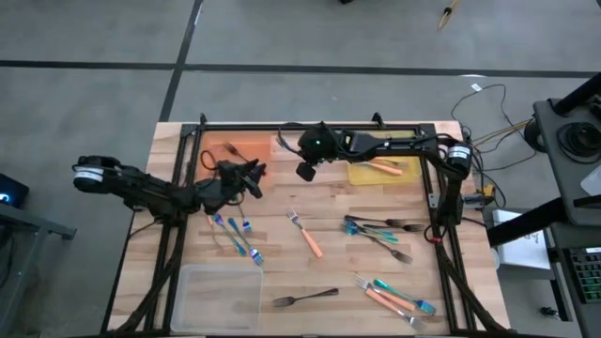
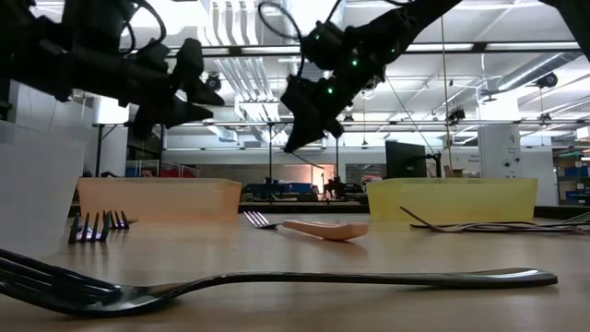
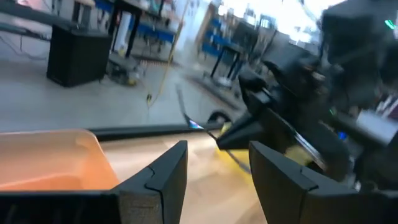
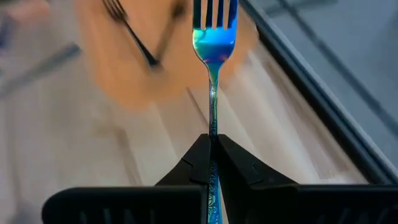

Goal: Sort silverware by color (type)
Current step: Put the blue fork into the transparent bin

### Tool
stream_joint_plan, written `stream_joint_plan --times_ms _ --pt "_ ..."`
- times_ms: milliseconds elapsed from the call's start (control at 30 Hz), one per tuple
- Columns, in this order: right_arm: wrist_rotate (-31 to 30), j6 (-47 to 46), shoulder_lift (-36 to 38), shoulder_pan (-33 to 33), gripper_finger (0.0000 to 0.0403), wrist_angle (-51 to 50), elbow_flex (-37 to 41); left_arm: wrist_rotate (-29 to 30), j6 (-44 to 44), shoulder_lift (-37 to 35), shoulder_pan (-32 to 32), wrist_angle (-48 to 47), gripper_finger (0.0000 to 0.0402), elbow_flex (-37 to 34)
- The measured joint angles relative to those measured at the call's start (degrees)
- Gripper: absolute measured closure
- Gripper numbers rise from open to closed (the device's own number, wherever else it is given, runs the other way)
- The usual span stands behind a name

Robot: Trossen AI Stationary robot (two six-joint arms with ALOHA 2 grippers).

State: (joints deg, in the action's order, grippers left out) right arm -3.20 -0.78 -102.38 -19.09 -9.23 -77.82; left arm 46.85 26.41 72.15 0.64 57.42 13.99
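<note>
From my station, ceiling lights (image 2: 230, 28) glare behind the silhouetted arms in the low view. Both wrist views smear with motion blur, though the blue fork (image 4: 213, 37) gleams sharply.

Blue-teal fork (image 4: 213, 50) in right hand (image 4: 212, 163)

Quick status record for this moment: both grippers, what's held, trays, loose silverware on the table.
right gripper: shut on blue-teal fork, raised above the table beside the orange tray
left gripper: open, empty, raised near the orange tray
yellow tray: holds an orange-handled utensil
clear tray: nothing visible inside
loose on table: three blue-teal utensils, orange-handled fork, dark grey fork, mixed piles at the right side
</note>
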Motion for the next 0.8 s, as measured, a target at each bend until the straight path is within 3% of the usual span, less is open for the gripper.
stream_joint_plan --times_ms 133,300,800 --pt "0.17 0.12 0.91 2.19 0.0394 7.82 2.18 0.18 -3.09 4.05 0.00 14.24 0.0249 -1.69" --pt "0.13 -0.72 0.91 4.33 0.0394 10.16 2.60 -1.82 -4.76 7.98 0.00 23.74 0.0249 -1.68" --pt "0.11 -0.15 0.93 8.13 0.0394 11.25 2.47 -0.83 -3.39 13.78 0.00 24.47 0.0249 1.21"
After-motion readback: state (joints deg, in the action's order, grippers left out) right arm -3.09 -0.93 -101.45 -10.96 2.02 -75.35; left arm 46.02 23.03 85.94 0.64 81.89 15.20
